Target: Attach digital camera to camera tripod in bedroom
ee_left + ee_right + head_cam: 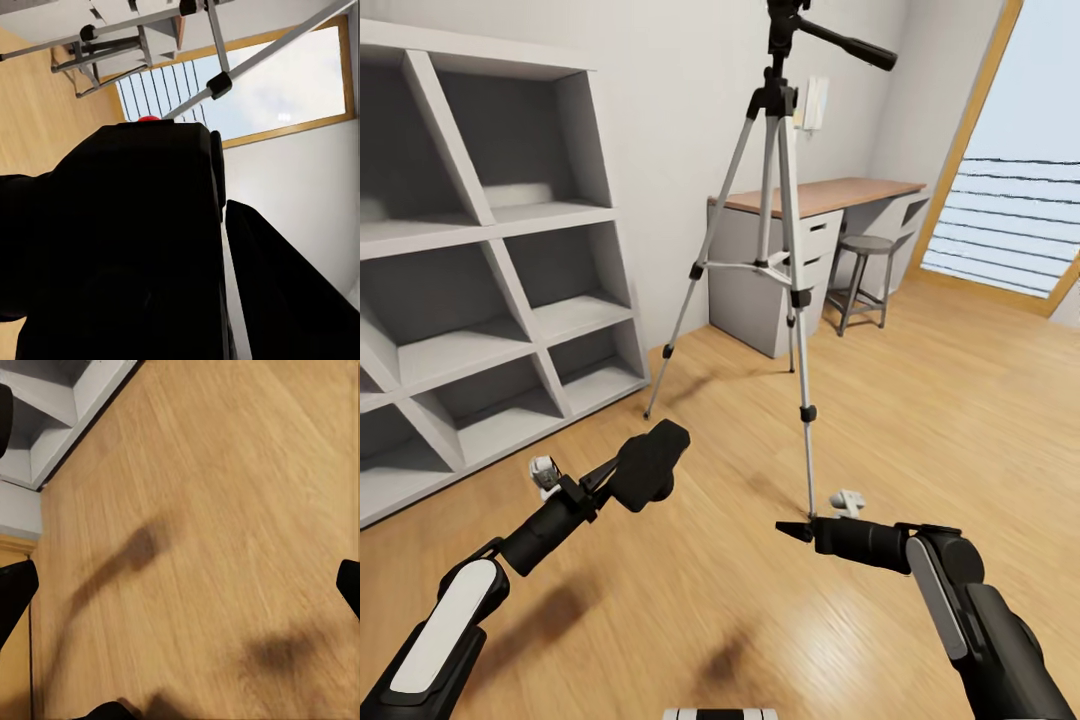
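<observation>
- Left gripper (660,455) was clamped on the camera (650,465), held above the plank floor (920,400); red dot (148,118) showed at the top edge of the black body (127,247) in the left wrist view.
- Stood beyond and to the right of that gripper: the tripod (780,250), upright on three spread silver legs, black head and pan handle (845,42) high up, well apart from the camera.
- Right gripper (795,531) was spread wide and empty, fingertips (15,592) at opposite edges of the right wrist view, bare floor between.
- Planted beyond and below that gripper's tip: the nearest tripod foot (812,515).
- Stood beyond the left arm: white shelving (480,280).
- Sat behind the tripod: desk (810,200) and stool (863,270), by the window (1015,200).
</observation>
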